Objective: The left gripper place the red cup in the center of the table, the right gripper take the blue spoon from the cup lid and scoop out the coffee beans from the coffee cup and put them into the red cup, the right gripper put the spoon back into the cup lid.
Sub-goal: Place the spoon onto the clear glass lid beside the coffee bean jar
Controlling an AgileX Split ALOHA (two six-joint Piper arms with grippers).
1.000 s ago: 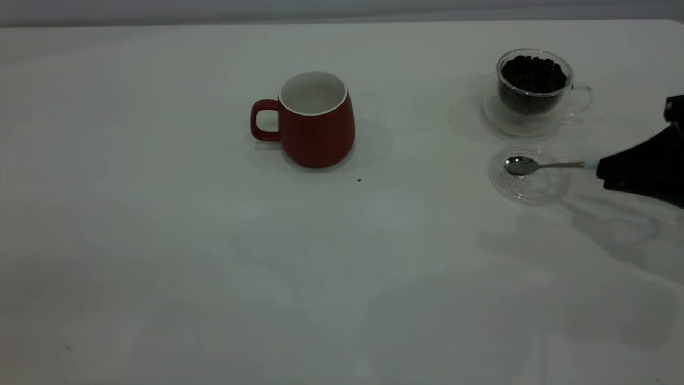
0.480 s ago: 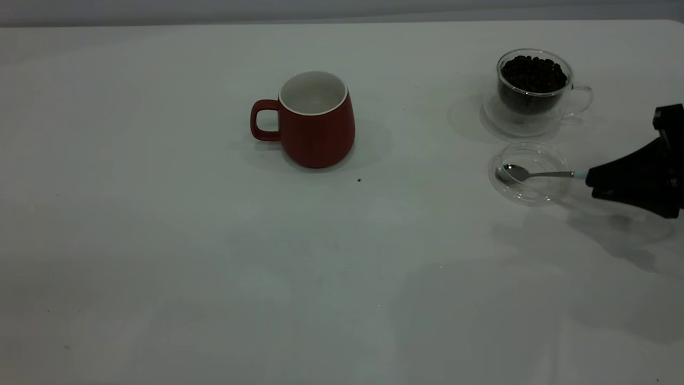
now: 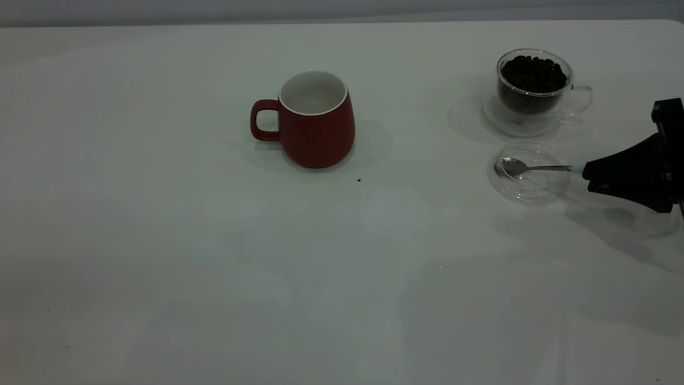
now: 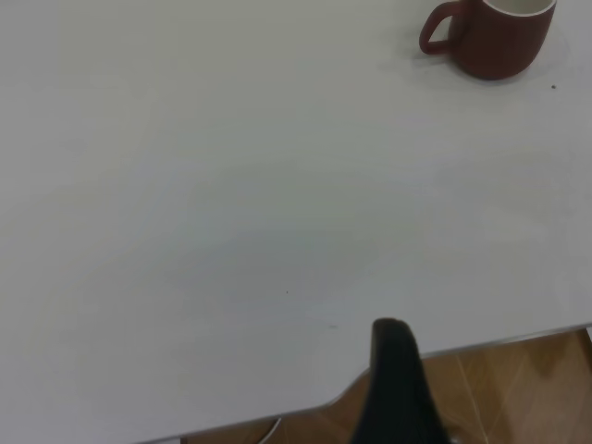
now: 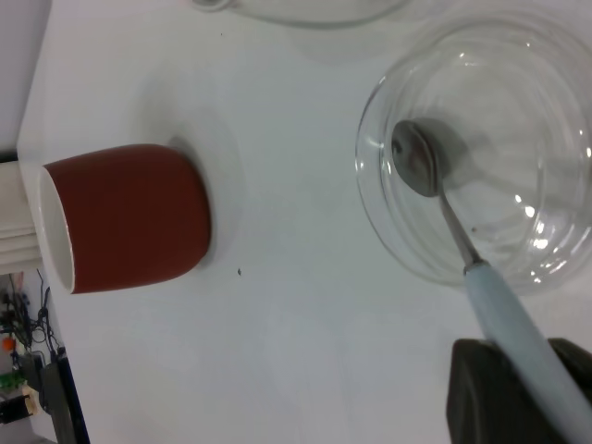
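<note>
Right gripper (image 3: 587, 174) clamps the blue spoon (image 3: 534, 168) by its handle, long axis across the bench (image 3: 214, 267), bowl over the cup lid (image 3: 526, 187), pointing toward the red cup (image 3: 315, 128).

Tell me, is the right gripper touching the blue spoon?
Touching. The right wrist view shows the right gripper closed around the blue spoon at its pale handle end.

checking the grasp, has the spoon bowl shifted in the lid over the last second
Yes. The blue spoon bowl slid from mid cup lid toward its rim facing the red cup.
</note>
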